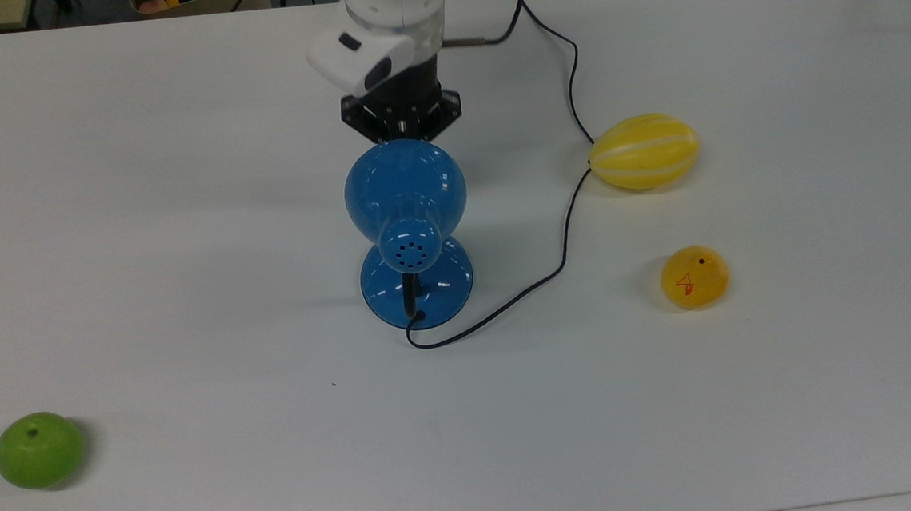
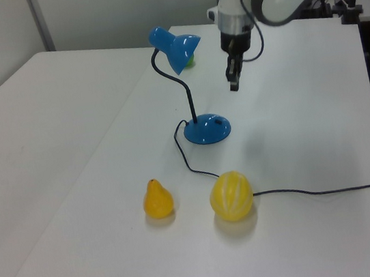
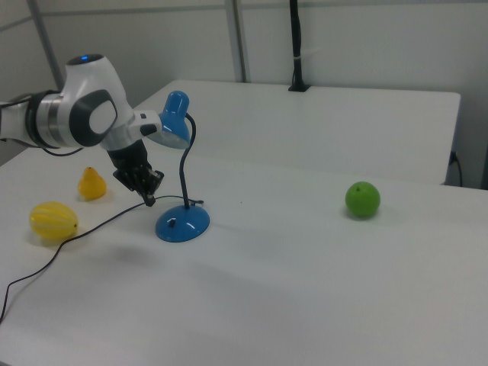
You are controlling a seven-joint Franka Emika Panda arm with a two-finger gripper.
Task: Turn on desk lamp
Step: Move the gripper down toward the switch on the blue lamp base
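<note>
The blue desk lamp stands mid-table, its dome shade arched on a black neck over the round base. Its shade shows no glow. A thin black cord runs from the base toward the top view's upper edge. My gripper hangs shut with nothing held, pointing down, just to the left view's right of the shade and above the base. In the right view the gripper is at the right view's left of the neck, slightly above the base. In the top view the shade covers its tips.
A yellow striped melon lies against the cord at the top view's right. A yellow pear sits below it. A green apple rests near the top view's lower left corner. A second table adjoins at the left view's left.
</note>
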